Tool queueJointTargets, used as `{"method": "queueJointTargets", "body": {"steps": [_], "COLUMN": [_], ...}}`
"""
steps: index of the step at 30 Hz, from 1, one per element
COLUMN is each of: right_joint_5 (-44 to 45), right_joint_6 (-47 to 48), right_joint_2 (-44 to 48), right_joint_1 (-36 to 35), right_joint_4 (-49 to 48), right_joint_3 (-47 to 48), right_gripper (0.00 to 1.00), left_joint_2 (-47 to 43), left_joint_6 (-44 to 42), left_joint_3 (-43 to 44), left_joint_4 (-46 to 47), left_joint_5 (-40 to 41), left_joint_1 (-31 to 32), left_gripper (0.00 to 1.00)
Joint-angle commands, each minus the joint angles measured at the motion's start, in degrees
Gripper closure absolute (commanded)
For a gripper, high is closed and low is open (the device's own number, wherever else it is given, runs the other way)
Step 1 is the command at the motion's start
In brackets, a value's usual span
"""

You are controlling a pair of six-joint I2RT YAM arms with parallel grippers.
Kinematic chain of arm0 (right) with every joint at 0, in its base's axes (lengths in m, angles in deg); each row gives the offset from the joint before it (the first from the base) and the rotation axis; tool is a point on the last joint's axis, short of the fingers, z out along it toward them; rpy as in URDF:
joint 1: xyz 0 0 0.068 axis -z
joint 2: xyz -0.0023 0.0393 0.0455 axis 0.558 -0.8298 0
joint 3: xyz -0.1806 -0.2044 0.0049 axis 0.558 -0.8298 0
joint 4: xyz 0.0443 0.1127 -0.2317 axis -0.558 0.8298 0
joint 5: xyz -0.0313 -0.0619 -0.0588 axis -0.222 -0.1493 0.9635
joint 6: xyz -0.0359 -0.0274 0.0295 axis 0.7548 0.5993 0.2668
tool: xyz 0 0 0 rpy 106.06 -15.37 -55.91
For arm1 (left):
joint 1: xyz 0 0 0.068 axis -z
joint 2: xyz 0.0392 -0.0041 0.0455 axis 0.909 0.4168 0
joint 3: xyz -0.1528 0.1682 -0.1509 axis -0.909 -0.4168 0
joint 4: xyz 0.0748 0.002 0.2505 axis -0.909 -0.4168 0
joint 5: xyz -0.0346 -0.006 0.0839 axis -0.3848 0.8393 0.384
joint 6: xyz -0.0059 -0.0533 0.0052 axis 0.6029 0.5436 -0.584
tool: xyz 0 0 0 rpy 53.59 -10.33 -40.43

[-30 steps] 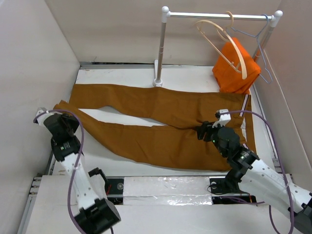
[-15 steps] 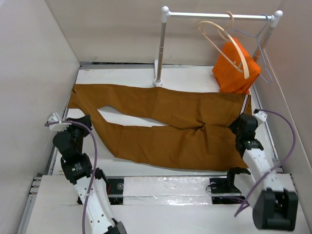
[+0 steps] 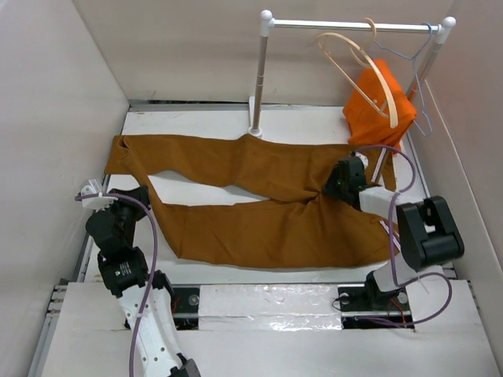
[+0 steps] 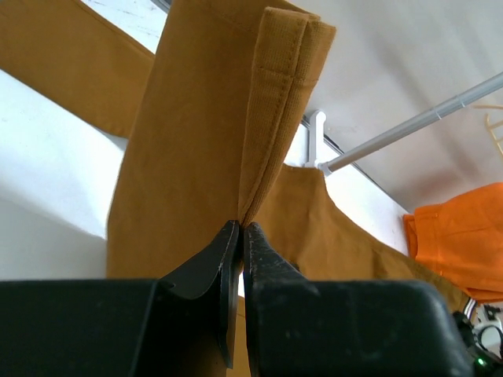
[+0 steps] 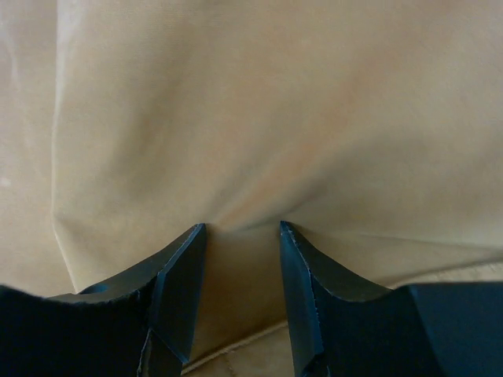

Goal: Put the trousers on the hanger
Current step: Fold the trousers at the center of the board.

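Observation:
The rust-brown trousers lie across the table, legs to the left and waist to the right. My left gripper is shut on the hem of the near leg. In the left wrist view the gripper pinches the doubled hem and the leg rises from it. My right gripper is at the crotch area. In the right wrist view its jaws stand a little apart with a fold of cloth gathered between them. The beige wooden hanger hangs on the rail, apart from both grippers.
The rail spans the back right on a post. A thin wire hanger and a bright orange garment hang beside the wooden hanger. Walls close in on the left, back and right.
My right gripper moved from the table's right edge leftward onto the trousers near the crotch, and the waist end shifted with it. The left gripper has hardly moved from half a second ago.

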Motion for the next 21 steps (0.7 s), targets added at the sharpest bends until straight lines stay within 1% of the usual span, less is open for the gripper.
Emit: {"method": "queueJointTargets", "body": {"steps": [1, 3, 7, 12, 14, 15, 16, 17, 18, 19, 21], "right_joint_5": [-2.8, -4.0, -4.7, -4.5, -3.4, -2.0, 1.5, 3.0, 4.0, 5.3, 7.6], "right_joint_6": [-2.6, -3.0, -2.6, 1.9, 3.5, 3.9, 3.9, 3.6, 3.1, 1.9, -0.2], "right_joint_2": [-4.8, -9.0, -15.0, -15.1, -11.8, -10.0, -7.8, -2.7, 0.1, 5.8, 12.0], "right_joint_1": [-3.7, -5.2, -10.5, -12.5, -12.5, -12.5, -12.5, -12.5, -11.6, -10.8, -9.7], "right_joint_4": [-6.3, -7.2, -7.1, -8.1, -5.5, -4.0, -3.5, -3.5, -3.3, -2.9, 0.1], "right_joint_3": [5.8, 8.9, 15.3, 19.4, 20.4, 19.8, 18.6, 14.9, 12.8, 8.4, 3.8], "right_gripper": [0.52, 0.52, 0.52, 0.50, 0.47, 0.44, 0.41, 0.36, 0.23, 0.19, 0.12], "left_joint_2": [0.3, 0.3, 0.6, 1.1, 1.1, 1.2, 1.1, 1.1, 1.0, 0.9, 0.9], "left_joint_6": [-1.1, -1.2, -1.2, -0.6, -0.4, -0.3, -0.2, 0.0, 0.1, 0.2, 0.3], "left_joint_3": [2.9, 3.4, 4.3, 4.6, 4.5, 4.3, 4.0, 3.7, 3.3, 3.0, 2.4], "left_joint_4": [1.1, 0.3, -0.6, -0.7, -0.4, 0.0, 0.2, 0.6, 0.9, 1.2, 1.6], "left_joint_5": [1.2, 2.1, 3.3, 2.9, 2.2, 1.5, 1.2, 1.1, 1.1, 1.0, 1.0], "left_joint_1": [0.4, 0.4, 0.4, -0.8, -0.8, -0.8, -0.8, -0.8, -0.8, -0.8, -0.1], "left_gripper": [1.00, 1.00, 1.00, 1.00, 1.00, 1.00, 1.00, 1.00, 1.00, 1.00, 1.00]}}
